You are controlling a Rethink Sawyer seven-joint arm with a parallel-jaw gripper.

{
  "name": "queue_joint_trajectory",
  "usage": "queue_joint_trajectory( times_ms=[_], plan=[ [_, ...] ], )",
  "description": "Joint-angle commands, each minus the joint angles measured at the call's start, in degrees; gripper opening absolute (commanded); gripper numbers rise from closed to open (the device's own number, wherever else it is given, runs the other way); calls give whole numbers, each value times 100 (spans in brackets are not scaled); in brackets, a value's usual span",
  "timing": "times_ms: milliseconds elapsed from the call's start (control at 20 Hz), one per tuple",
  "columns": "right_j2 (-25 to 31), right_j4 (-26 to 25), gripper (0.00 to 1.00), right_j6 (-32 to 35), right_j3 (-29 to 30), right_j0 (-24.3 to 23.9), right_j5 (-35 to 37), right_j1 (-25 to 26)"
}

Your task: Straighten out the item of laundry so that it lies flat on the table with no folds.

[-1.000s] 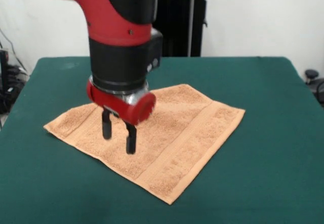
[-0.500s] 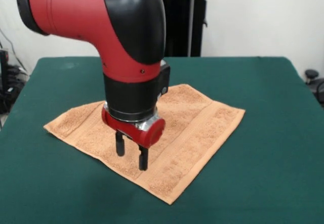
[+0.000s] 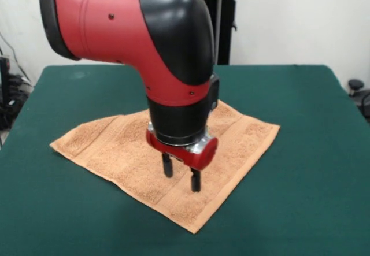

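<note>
The item of laundry (image 3: 115, 152) is an orange-tan terry towel spread on the dark green table (image 3: 300, 175), one corner pointing at the near edge. A woven band runs along its right side. Its far left part looks slightly raised, with a crease. My gripper (image 3: 181, 175) hangs over the towel's near right part, just above the band, fingers (image 3: 167, 166) open and pointing down with nothing between them. The arm hides the towel's middle and far corner.
A black stand (image 3: 222, 25) rises behind the table's far edge. Cables (image 3: 11, 94) lie off the table at the left, and a dark object (image 3: 355, 88) sits off its right side.
The arm has swung to the right and toward the near edge, carrying the open gripper from the towel's left-middle to above the right band. The towel has not moved.
</note>
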Motion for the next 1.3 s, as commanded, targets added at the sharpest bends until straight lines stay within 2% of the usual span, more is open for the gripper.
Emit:
queue_joint_trajectory(
  times_ms=[50,450,900,1100,1150,1300],
  plan=[
    [887,-325,100,-1251,-64,182,525,210],
    [848,-727,100,-991,-707,247,-130,951],
    [402,-963,100,-201,-737,496,-328,932],
    [433,-1060,100,-278,-842,472,-449,1102],
    [468,-1121,0,-296,-841,466,-525,1106],
    [539,-1003,0,-199,-690,448,-482,1047]
  ],
)
